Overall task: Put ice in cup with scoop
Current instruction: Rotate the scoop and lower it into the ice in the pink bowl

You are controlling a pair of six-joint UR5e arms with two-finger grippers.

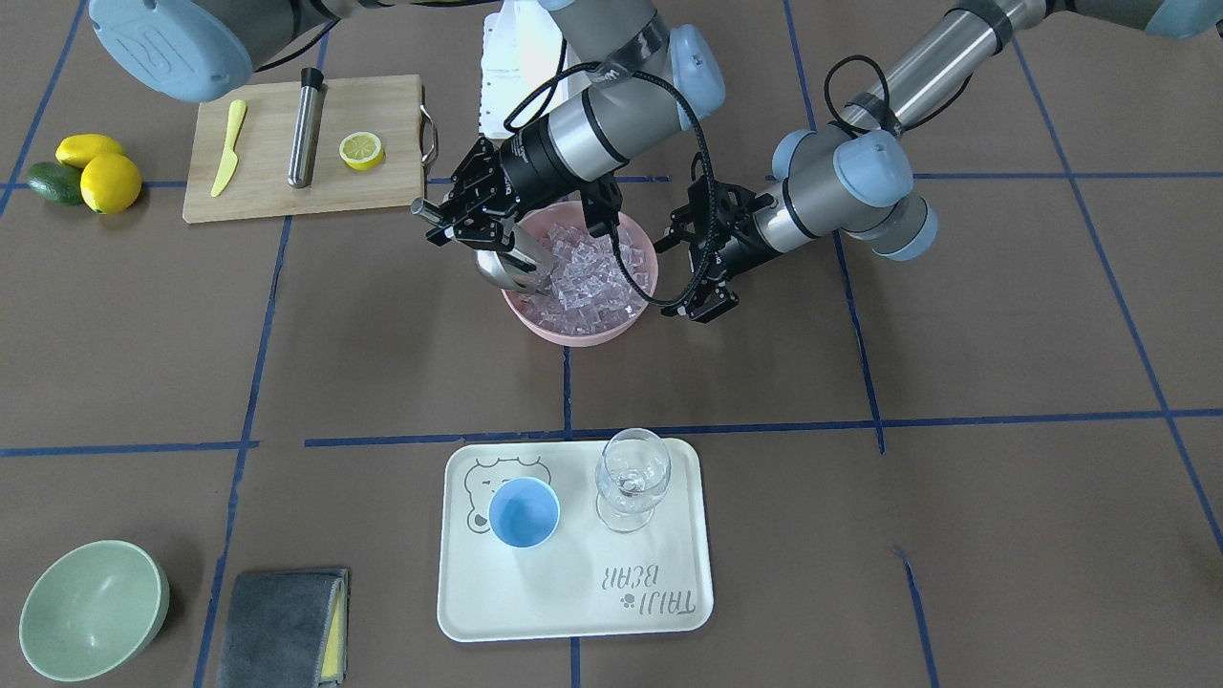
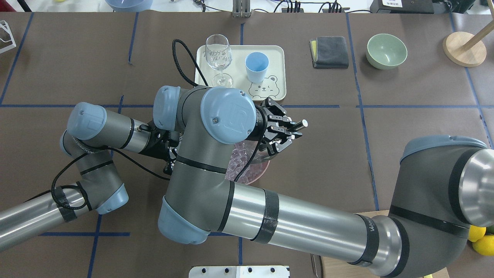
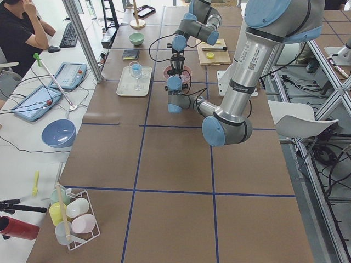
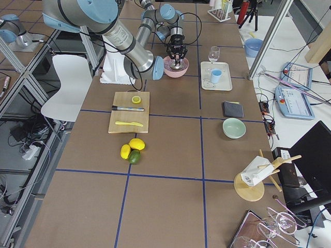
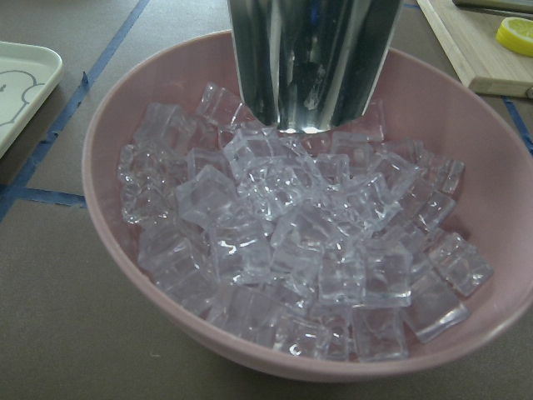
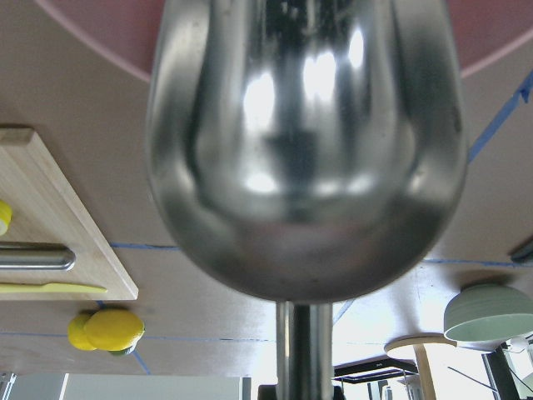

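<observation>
My right gripper (image 1: 457, 215) is shut on the thin handle of the steel scoop (image 1: 511, 269). The scoop's trough dips into the ice (image 1: 592, 272), a heap of clear cubes in a pink bowl (image 1: 573, 330). In the left wrist view the scoop (image 5: 312, 58) stands with its mouth on the ice (image 5: 291, 242) at the bowl's far side. The right wrist view is filled by the scoop's back (image 6: 304, 150). My left gripper (image 1: 693, 272) is open and empty, just beside the bowl's rim. The light-blue cup (image 1: 524, 513) stands empty on a cream tray (image 1: 573, 592).
A wine glass (image 1: 631, 478) stands on the tray next to the cup. A cutting board (image 1: 268, 191) holds a steel cylinder, a yellow knife and a lemon half. Lemons and an avocado (image 1: 96, 177), a green bowl (image 1: 91, 607) and a grey cloth (image 1: 282, 626) lie further off.
</observation>
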